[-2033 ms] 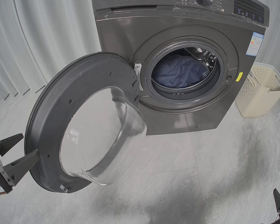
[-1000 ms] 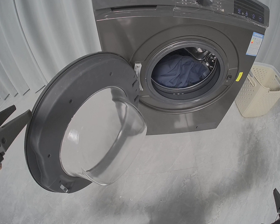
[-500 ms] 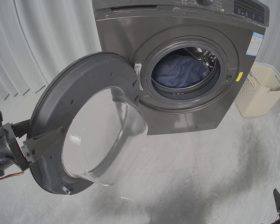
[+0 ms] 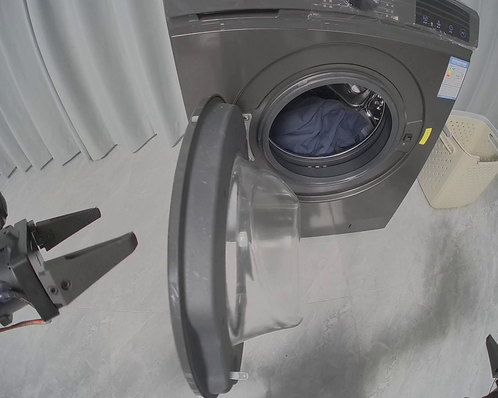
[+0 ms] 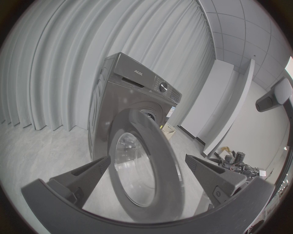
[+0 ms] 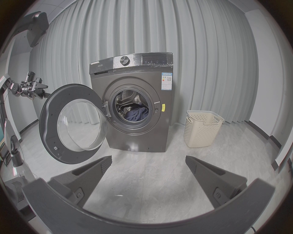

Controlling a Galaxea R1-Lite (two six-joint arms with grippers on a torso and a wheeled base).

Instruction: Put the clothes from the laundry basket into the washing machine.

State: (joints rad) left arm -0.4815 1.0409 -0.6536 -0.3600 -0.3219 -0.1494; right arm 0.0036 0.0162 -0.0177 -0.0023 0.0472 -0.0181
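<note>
A pale pleated curtain (image 4: 54, 80) is hung across the back of the room, and a grey marbled floor (image 4: 379, 289) is spread before it. A dark grey front-loading washing machine (image 4: 317, 39) is set against the curtain, with its round port uncovered. Its door (image 4: 198, 245) is hinged on the robot's left of the port and is seen almost edge-on in the head view, swung about halfway, with the clear glass bowl (image 4: 264, 252) turned toward the machine. A cream perforated laundry basket (image 4: 464, 162) is placed on the floor just beside the machine, on the robot's right. The clothes (image 4: 317, 127), a crumpled dark blue bundle, are found inside the drum, low behind the port's rim.

The left gripper (image 4: 116, 224) is held to the left of the door, apart from its rim, with the fingers spread and nothing grasped; in the left wrist view the door (image 5: 146, 170) is framed between them. The right gripper (image 6: 148, 158) is kept low and well back from the machine, its fingers likewise spread on nothing.
</note>
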